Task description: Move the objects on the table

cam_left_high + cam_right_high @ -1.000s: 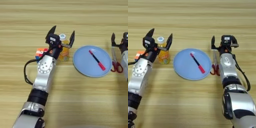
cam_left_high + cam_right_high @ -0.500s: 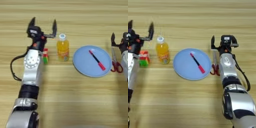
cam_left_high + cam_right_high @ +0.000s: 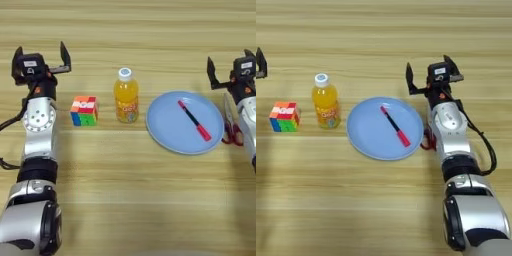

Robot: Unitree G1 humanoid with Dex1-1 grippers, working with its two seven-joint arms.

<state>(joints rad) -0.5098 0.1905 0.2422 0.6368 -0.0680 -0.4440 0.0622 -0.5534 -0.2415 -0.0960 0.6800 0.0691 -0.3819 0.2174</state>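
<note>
On the table (image 3: pixel 125 200) an upright orange drink bottle (image 3: pixel 126 97) with a white cap stands free, between a multicoloured cube (image 3: pixel 84 110) on its left and a light-blue plate (image 3: pixel 165 125) on its right. A red-and-black pen (image 3: pixel 194 120) lies slanted on the plate. Red-handled scissors (image 3: pixel 231 127) lie just right of the plate, partly under my right forearm. My left gripper (image 3: pixel 41 52) is open and empty, up and to the left of the cube. My right gripper (image 3: pixel 428 65) is open and empty beyond the plate's far right rim.
My left forearm (image 3: pixel 37 130) runs down the left side close to the cube. My right forearm (image 3: pixel 453 135) lies along the plate's right rim, over the scissors (image 3: pixel 427 142).
My left gripper, open around the bottle a second ago, has swung left past the cube, and the bottle stands alone. The right arm has risen and shifted a little.
</note>
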